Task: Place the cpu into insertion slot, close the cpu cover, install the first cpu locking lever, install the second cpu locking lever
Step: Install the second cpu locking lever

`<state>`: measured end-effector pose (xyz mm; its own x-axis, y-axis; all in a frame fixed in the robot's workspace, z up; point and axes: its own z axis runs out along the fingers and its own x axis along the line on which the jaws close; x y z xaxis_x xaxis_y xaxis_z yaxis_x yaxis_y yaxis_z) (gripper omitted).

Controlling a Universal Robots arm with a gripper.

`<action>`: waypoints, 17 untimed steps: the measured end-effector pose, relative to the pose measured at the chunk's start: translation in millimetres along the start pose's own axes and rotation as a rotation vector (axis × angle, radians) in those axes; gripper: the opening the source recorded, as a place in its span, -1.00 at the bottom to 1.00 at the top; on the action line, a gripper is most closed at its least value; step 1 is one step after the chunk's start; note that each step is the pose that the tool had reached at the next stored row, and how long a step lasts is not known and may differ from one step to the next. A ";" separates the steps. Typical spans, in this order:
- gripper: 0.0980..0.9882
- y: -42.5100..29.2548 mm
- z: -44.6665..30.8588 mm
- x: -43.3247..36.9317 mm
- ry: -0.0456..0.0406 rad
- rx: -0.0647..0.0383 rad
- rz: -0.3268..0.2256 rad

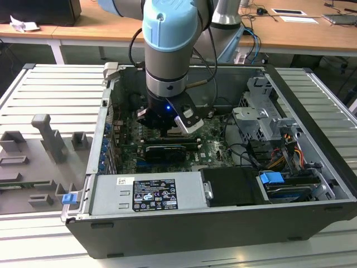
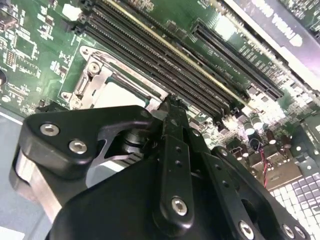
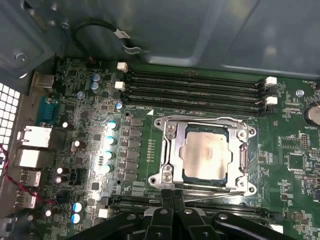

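Observation:
The cpu (image 3: pixel 205 155), a pale tan square, lies in the insertion slot (image 3: pixel 161 178) on the green board. The silver cpu cover (image 3: pixel 170 150) lies flat over it, framing its face. A thin metal locking lever (image 3: pixel 215 194) runs along the socket edge nearest my gripper (image 3: pixel 172 199). The black fingers are shut together, tips right at that edge, with nothing visible between them. In the second wrist view the gripper (image 2: pixel 172 105) tip sits just beside the cpu (image 2: pixel 117 95) and cover (image 2: pixel 95 80). In the exterior view the gripper (image 1: pixel 167 125) reaches down into the open computer case.
Long black memory slots (image 3: pixel 195 90) run along the socket's far side. A dark expansion card (image 1: pixel 164 152), a power supply (image 1: pixel 148 192), a drive cage (image 1: pixel 262 117) and loose cables (image 1: pixel 245 153) crowd the case. Grey fixtures (image 1: pixel 44 139) stand on the table at the exterior view's left.

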<state>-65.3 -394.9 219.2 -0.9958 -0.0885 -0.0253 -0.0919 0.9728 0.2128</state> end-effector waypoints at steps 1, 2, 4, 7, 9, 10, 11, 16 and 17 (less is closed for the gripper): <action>-0.98 -0.2 1.1 0.2 -0.0003 -0.006 -0.001; -0.98 -0.4 2.1 0.3 -0.0004 -0.010 -0.003; -0.98 -1.2 5.5 0.8 -0.0008 -0.018 -0.005; -0.98 -2.1 9.7 2.9 -0.0010 -0.025 -0.005; -0.98 -2.8 11.6 4.1 -0.0017 -0.031 -0.006; -0.98 -3.7 12.6 4.3 -0.0020 -0.036 -0.006; -0.98 -4.6 13.0 5.3 -0.0028 -0.043 -0.006; -0.98 -8.5 14.6 10.9 -0.0044 -0.061 -0.007; -0.98 -8.6 15.1 11.0 -0.0045 -0.063 -0.007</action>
<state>-75.4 -401.1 202.4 -0.9950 -0.0946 -0.0314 -0.0996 0.9567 0.2735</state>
